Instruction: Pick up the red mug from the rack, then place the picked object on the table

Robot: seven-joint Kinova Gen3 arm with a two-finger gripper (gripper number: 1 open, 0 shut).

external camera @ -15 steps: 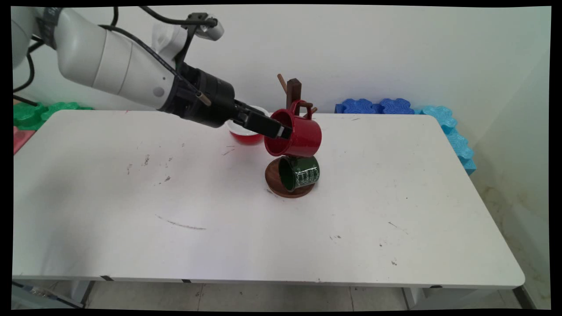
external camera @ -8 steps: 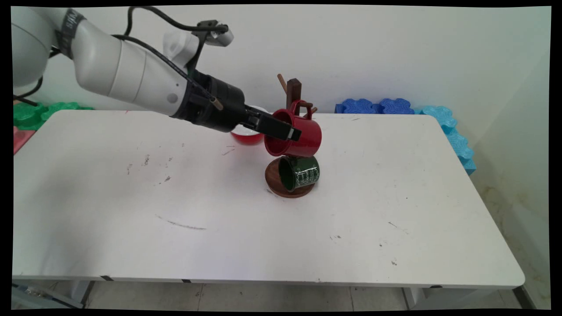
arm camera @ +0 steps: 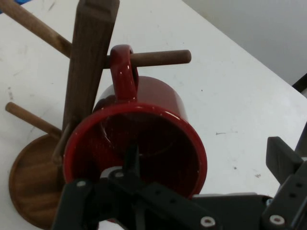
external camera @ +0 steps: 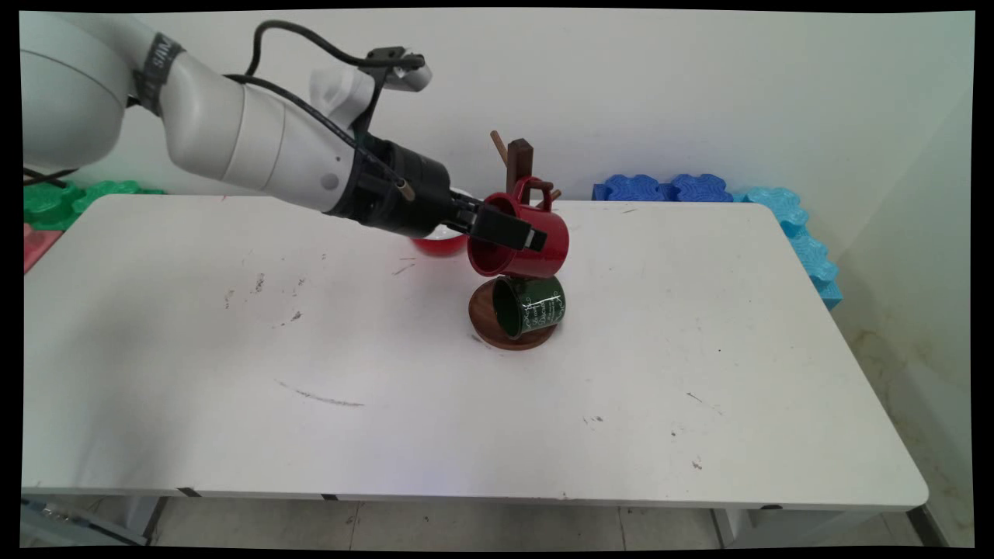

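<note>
The end effector (external camera: 519,234), fingers spread, straddles the red mug's (external camera: 536,248) rim; the mug hangs by its handle on the rack's (external camera: 519,163) peg.

White arm (external camera: 256,147) reaching rightward from upper left, gripper (external camera: 509,233) angled slightly down, fingers spread apart

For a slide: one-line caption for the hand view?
Red mug hanging by its handle on a wooden mug tree peg, gripper open around its rim.
</note>
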